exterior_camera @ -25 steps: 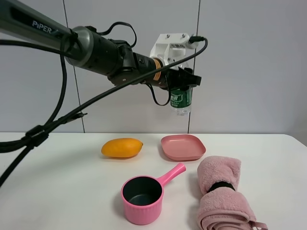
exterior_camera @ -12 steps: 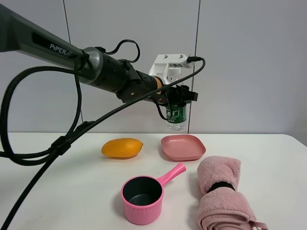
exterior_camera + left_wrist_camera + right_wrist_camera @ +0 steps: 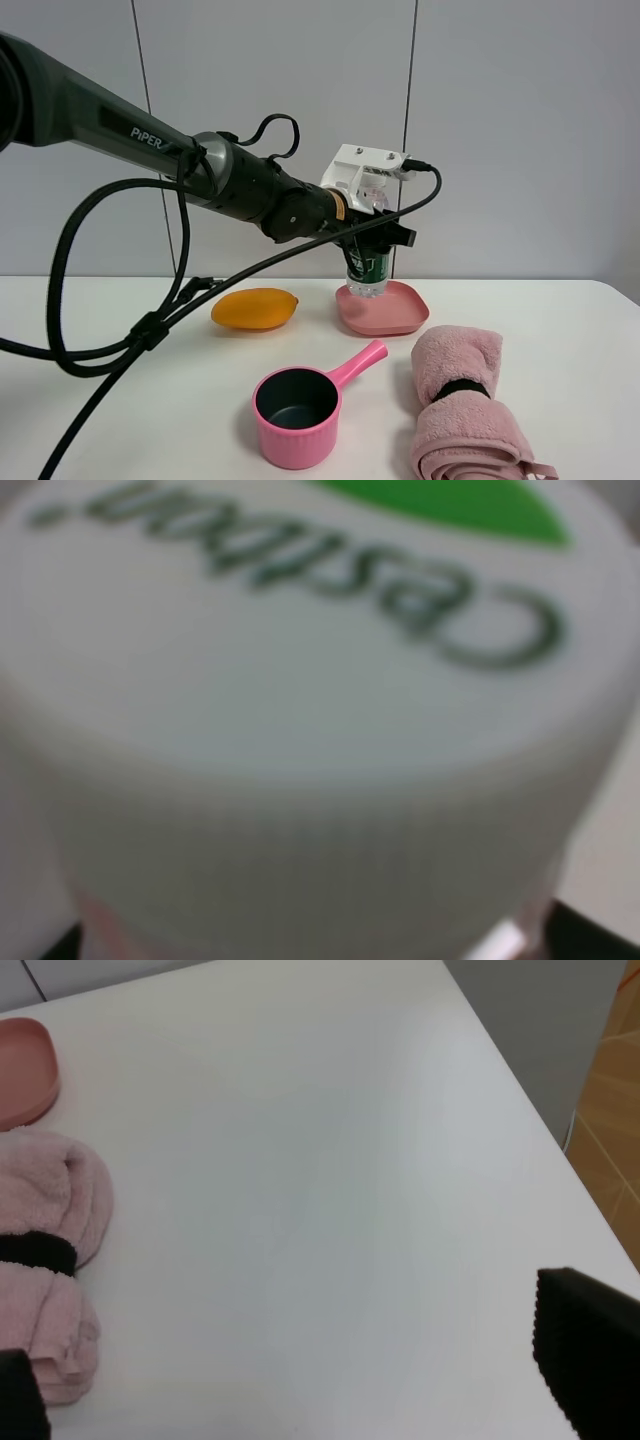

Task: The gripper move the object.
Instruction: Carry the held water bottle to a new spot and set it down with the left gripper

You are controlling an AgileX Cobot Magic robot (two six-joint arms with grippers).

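While the left pincer [image 3: 377, 237] is clamping the bottle [image 3: 367, 272] by its upper body, the bottle is hanging upright just beneath it over the pink plate [image 3: 405, 312]; letting go early is risking a topple off the sloped rim onto the bench [image 3: 560, 320].

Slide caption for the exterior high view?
Left gripper holds a small clear green-labelled water bottle upright over a pink square plate on the white table.

On the table [image 3: 120, 400]: mango [image 3: 254, 308] rear left, plate [image 3: 400, 310] just right of it. Bottle [image 3: 367, 272] upright over the plate's left part, held in the left gripper [image 3: 372, 240]; contact with the plate not determinable. Saucepan [image 3: 297, 402] front centre, towel [image 3: 462, 408] to its right.
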